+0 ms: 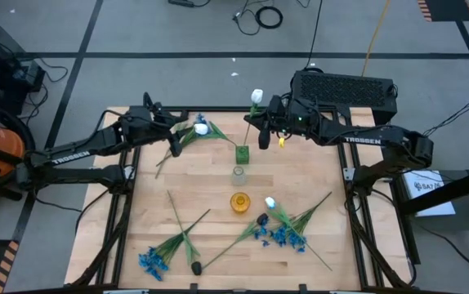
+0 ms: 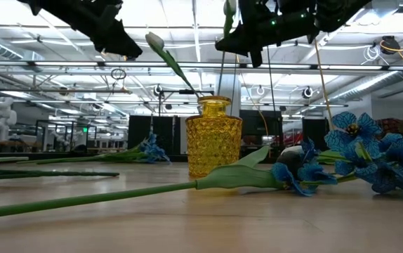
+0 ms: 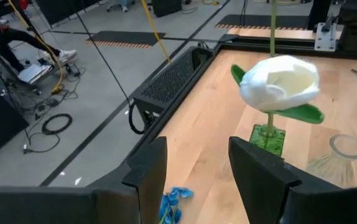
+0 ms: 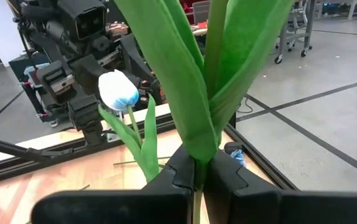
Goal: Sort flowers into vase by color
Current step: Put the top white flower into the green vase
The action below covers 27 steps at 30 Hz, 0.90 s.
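On the wooden table [image 1: 300, 196], a white tulip [image 1: 256, 96] is gripped by the right gripper [image 1: 264, 131] at upper centre above the green vase [image 1: 242, 153], where vertical lowering is advised; the left gripper [image 1: 171, 131] is parted.

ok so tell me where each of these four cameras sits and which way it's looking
High view: overhead, facing down at a slant on the table; both arms show.
Low view: at tabletop height, facing level past the yellow vase; arms overhead.
Left wrist view: on the left arm, facing a white tulip; own fingers open.
Right wrist view: on the right arm; own fingers clamp a green stem.
Shared: both wrist views catch a white tulip.
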Each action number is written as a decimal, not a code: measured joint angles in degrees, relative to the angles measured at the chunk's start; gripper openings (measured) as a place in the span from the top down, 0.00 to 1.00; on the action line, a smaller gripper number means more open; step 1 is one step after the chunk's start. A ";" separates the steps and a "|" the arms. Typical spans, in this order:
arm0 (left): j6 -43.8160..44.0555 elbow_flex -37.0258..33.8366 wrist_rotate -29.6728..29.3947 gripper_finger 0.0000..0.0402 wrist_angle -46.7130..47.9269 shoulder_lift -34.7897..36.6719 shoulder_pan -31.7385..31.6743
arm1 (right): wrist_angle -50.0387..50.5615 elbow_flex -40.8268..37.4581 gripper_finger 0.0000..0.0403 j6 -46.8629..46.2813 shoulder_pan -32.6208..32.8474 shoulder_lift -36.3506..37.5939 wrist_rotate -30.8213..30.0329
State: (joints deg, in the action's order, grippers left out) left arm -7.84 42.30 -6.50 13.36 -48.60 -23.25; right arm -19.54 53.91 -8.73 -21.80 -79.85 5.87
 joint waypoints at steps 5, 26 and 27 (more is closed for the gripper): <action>0.02 0.00 0.00 0.55 -0.69 0.00 -0.01 | -0.01 0.00 0.98 0.26 0.01 0.02 0.00; 0.07 0.00 0.28 0.55 -0.32 -0.02 0.01 | -1.24 0.00 0.94 -2.63 0.04 -6.85 -1.63; 0.09 0.00 0.28 0.55 -0.33 -0.02 0.01 | -1.14 0.00 0.93 -2.69 0.04 -6.91 -1.77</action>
State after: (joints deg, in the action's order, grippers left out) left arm -7.75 42.30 -6.22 13.03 -48.62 -23.24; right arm -20.68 53.91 -11.42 -21.76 -86.76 4.09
